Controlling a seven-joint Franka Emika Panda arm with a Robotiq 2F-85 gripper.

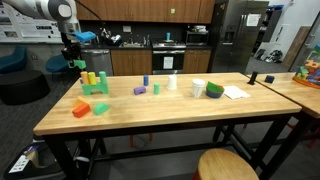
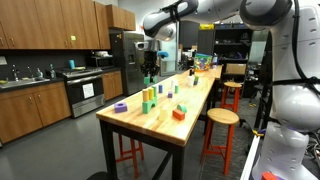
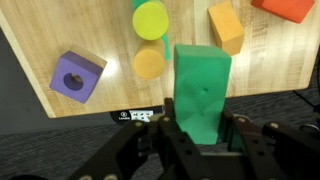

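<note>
- My jaws are closed tight on the green block [image 3: 200,90], holding it up off the bench [image 3: 40,50], over its end.
- Purple block [image 3: 76,76], cylinders [image 3: 148,62] and orange block [image 3: 226,25] lie below; mine is not yet set down.

A green rectangular block [image 3: 203,95] is held in mid-air.

Below the gripper [image 3: 200,125] and its green block [image 3: 200,85], the table [image 3: 100,30] end is looking crowded: a purple block [image 3: 77,77], a yellow cylinder [image 3: 150,19] and an orange cylinder [image 3: 148,63] are sitting close together, with an orange block [image 3: 226,27] just beyond. A bare strip is lying open between the purple block and the cylinders. In an exterior view the table [image 1: 190,118] is lying clear along the right of its near half.
</note>
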